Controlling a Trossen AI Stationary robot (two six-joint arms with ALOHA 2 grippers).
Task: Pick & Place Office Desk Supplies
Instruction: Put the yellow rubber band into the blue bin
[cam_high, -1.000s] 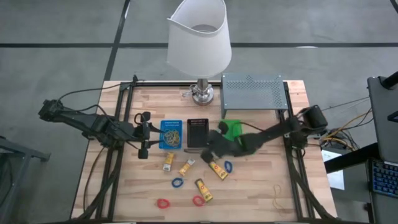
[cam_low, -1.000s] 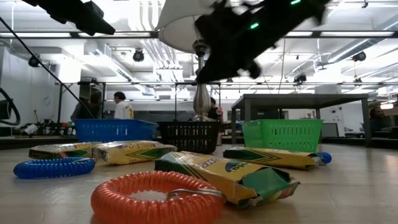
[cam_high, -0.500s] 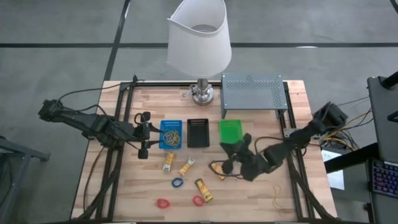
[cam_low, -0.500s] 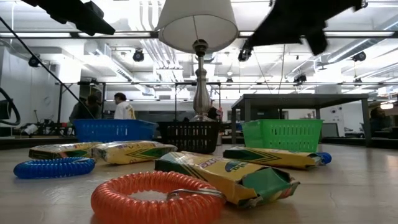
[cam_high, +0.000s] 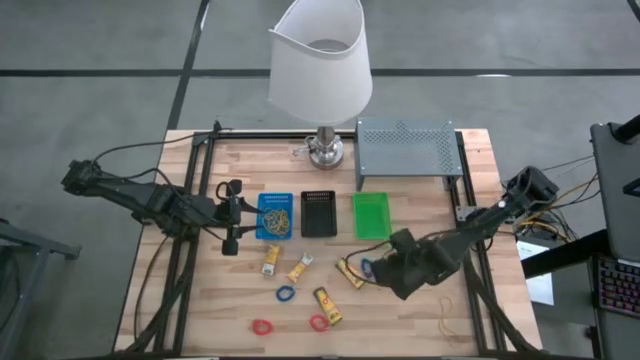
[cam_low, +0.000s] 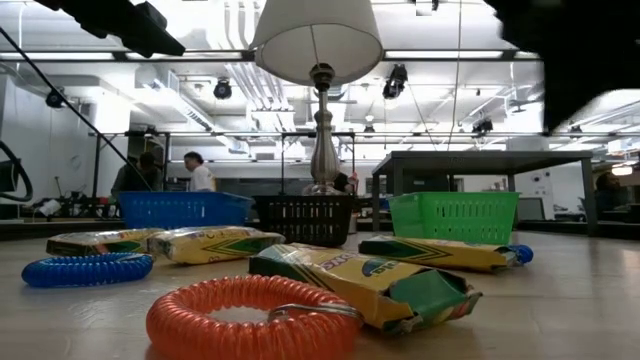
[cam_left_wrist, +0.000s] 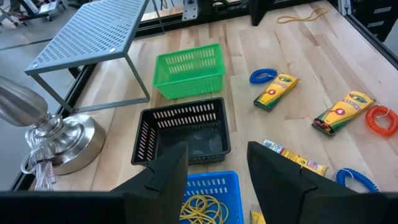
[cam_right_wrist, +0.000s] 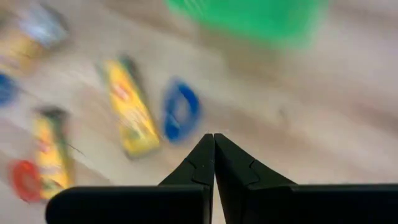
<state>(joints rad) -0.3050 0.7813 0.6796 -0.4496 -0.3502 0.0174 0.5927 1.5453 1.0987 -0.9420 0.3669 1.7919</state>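
The left gripper (cam_high: 232, 214) waits near the desk's left edge beside the blue tray (cam_high: 275, 216), its fingers spread and empty. Crayon packets (cam_high: 325, 305) and coiled rings (cam_high: 286, 294) lie toward the front edge. The right gripper (cam_high: 385, 268) hangs by a blue ring (cam_right_wrist: 180, 117), fingertips pressed together, holding nothing. A rubber band (cam_high: 445, 309) lies near the front right corner.

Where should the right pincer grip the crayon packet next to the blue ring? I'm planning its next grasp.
Grip the crayon packet across its narrow width at mid-length, from straight above: it lies flat, long and slim. Keep off the end by the blue ring. The right pincer, shut, must open first.
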